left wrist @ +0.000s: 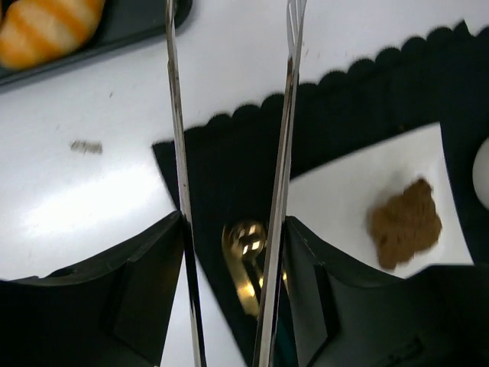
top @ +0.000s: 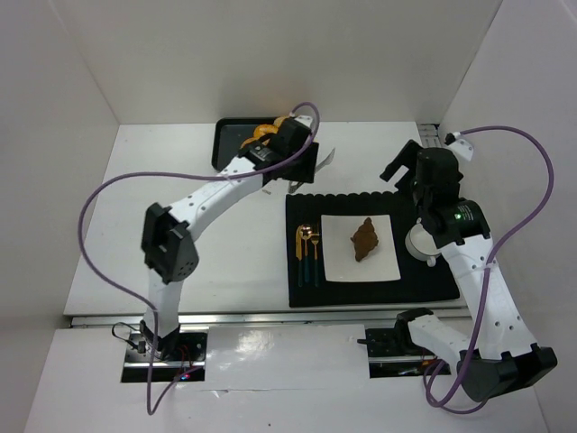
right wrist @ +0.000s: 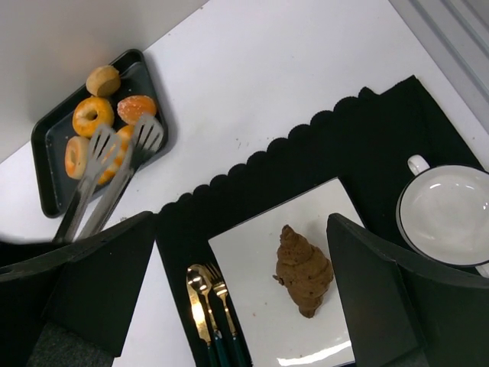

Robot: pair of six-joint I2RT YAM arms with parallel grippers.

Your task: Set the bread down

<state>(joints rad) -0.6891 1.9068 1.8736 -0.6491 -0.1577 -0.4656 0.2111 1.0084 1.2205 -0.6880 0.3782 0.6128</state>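
Observation:
The bread (top: 365,239), a dark brown lumpy pastry, lies on the white square plate (top: 338,263) on the black placemat. It also shows in the right wrist view (right wrist: 303,269) and the left wrist view (left wrist: 405,223). My left gripper (top: 302,162) (left wrist: 233,229) is shut on metal tongs (left wrist: 289,115) (right wrist: 114,172). The tongs are spread and empty, and they hover between the tray and the placemat's far left corner. My right gripper (top: 401,167) (right wrist: 241,222) is open and empty, held high above the placemat's far right.
A black tray (top: 224,149) (right wrist: 46,176) with ring doughnuts and a golden roll (left wrist: 46,30) sits at the back. Gold cutlery (top: 308,253) (right wrist: 206,306) lies left of the plate. A white cup (top: 419,242) (right wrist: 447,214) stands at the mat's right.

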